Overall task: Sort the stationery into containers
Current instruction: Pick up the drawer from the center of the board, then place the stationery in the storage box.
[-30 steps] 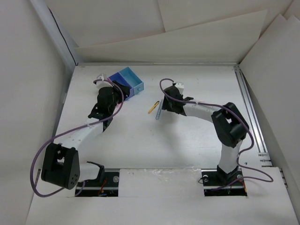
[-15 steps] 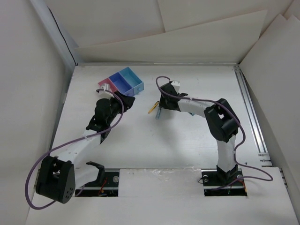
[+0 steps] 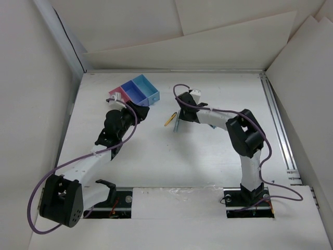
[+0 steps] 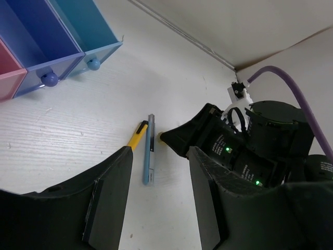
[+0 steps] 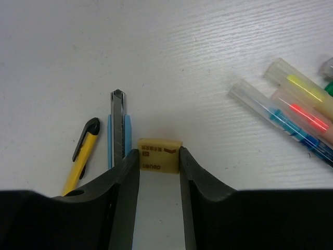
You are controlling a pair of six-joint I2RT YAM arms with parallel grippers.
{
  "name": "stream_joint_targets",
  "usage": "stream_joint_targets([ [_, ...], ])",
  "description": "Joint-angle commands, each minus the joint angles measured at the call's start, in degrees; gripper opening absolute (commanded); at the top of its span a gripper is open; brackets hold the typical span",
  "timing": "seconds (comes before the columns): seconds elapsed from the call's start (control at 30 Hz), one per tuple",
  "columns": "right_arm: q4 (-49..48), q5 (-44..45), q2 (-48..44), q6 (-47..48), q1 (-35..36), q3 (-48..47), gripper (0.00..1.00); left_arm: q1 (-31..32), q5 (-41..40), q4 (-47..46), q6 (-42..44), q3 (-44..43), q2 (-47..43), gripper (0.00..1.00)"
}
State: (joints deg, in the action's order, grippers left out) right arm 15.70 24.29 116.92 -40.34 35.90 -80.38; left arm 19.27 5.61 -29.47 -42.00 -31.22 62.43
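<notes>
Looking down the right wrist cam, the right gripper has its two fingers pinched on the sides of a small beige eraser, which sits flat on the tabletop. The print on it is too small to read. Just left of that gripper lies a pale blue pen (looks kinda like a cutter, can't say for sure). Further left is a yellow pen, its lower end hidden behind the finger. Off to the gripper's right are three clear-capped markers running out of frame, plus a green bit at the edge that I can't identify.

As for the left gripper, it's partly open and holding nothing, with both pens showing in the gap ahead of it. The containers (pink, dark blue, light blue in a row) are ahead and to its left, the pink one mostly cut off. From the top cam the eraser is hidden under the right gripper.
</notes>
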Motion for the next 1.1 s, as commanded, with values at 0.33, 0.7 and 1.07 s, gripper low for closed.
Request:
stream_joint_targets([
  [0.33,-3.57,-10.38,-10.41,1.49,6.19,-4.60,0.16,0.07,-5.94,-1.90,-3.26,3.53,-16.18,0.44],
  [0.7,-7.44,-21.66,6.29,0.35,13.14,-29.47,0.13,0.07,-5.08,6.00,-7.40,0.99,-34.39,0.49],
  [1.07,-8.50,-17.70,23.33,-1.24,14.90,-53.72,0.13,0.07,-4.46,8.56,-7.40,0.90,-38.97,0.49],
])
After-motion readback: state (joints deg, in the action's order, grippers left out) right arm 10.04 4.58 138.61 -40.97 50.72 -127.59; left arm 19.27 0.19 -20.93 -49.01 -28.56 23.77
